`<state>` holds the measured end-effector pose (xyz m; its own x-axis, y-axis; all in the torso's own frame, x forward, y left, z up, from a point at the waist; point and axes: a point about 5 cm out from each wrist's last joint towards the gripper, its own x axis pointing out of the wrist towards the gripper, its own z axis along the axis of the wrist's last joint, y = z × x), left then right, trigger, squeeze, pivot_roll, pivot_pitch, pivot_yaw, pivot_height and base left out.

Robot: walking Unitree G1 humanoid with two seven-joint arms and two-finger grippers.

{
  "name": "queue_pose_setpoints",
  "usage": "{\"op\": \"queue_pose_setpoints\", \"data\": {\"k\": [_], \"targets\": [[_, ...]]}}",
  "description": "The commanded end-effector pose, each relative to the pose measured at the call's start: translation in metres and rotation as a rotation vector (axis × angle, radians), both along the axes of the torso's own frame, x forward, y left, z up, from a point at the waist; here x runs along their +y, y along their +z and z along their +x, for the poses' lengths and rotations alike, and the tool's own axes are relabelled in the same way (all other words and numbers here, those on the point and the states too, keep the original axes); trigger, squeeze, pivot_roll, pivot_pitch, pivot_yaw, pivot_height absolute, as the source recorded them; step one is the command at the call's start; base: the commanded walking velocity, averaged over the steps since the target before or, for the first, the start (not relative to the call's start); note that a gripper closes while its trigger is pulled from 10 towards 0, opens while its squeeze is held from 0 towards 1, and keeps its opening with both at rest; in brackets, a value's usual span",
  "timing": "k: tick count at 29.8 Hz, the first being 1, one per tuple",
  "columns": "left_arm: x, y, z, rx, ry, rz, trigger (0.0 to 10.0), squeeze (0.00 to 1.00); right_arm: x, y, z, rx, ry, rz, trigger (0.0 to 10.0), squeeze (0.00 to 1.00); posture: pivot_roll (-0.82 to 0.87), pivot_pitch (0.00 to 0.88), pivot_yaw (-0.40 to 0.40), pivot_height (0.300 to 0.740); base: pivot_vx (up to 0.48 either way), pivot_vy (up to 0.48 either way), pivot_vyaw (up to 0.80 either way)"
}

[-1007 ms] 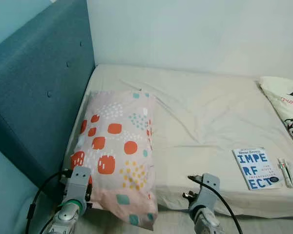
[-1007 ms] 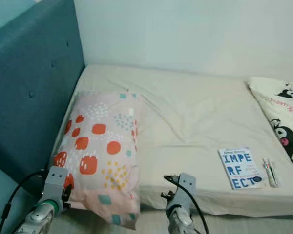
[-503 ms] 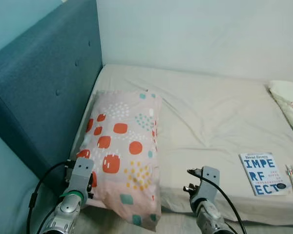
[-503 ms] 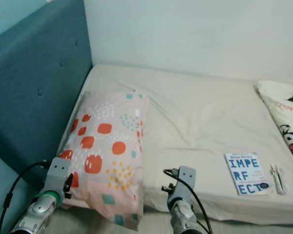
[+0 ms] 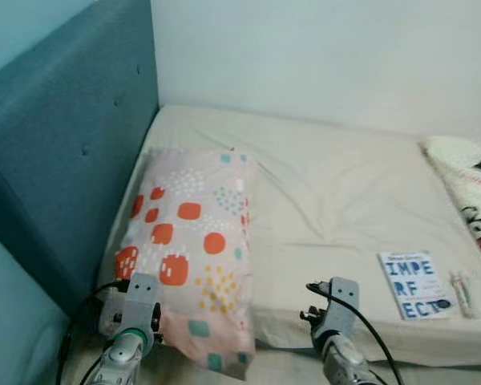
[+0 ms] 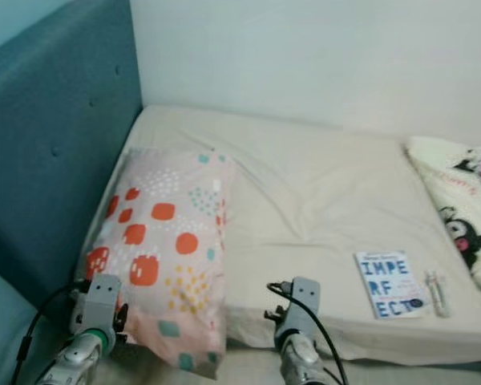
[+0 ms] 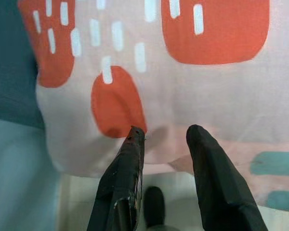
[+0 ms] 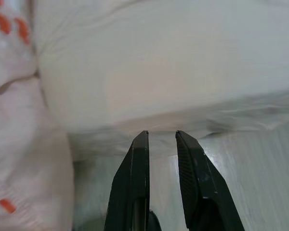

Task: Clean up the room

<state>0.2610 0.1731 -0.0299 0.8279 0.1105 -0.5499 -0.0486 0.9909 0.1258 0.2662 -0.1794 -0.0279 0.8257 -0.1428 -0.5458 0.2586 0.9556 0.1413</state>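
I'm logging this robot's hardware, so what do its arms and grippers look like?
Both arms are silver metal. The left arm has a green ring at the wrist, and a black cable loops to each grey wrist block. Each gripper, left and right, has two long, tapered black fingers.

The robot's two arms were silver metal. The left arm [image 5: 127, 341], at the lower left of the head view, carried a green ring below a grey boxy wrist block, with a black cable looping off it. The right arm [image 5: 334, 337], at lower centre, had a similar block and black cable. Each gripper's fingers [image 7: 123, 183] were long, black and tapered.
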Motion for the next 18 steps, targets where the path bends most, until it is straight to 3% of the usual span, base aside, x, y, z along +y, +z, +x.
{"op": "queue_pose_setpoints", "data": {"k": [1,6,11,18], "targets": [[0.003,0.001,0.001,-0.004,0.006,-0.011,10.0,0.0,0.0,-0.002,-0.002,0.006,-0.028,0.019,10.0,0.0,0.1,0.022,-0.035,0.74,0.0,0.0,0.0],[0.004,0.009,0.01,-0.041,0.005,0.001,10.0,0.0,-0.003,-0.003,-0.004,0.003,-0.115,0.052,10.0,0.0,0.11,0.009,-0.001,0.74,0.0,0.0,0.0],[-0.003,0.013,0.017,-0.046,-0.032,0.014,10.0,0.0,0.014,-0.008,-0.01,0.021,-0.045,0.034,10.0,0.0,0.08,0.0,0.009,0.74,0.0,0.0,0.0],[-0.002,0.018,0.022,-0.066,-0.05,0.019,10.0,0.0,0.026,-0.012,-0.014,0.044,0.013,-0.005,10.0,0.0,0.09,0.0,0.024,0.74,0.0,0.0,0.0]]}}
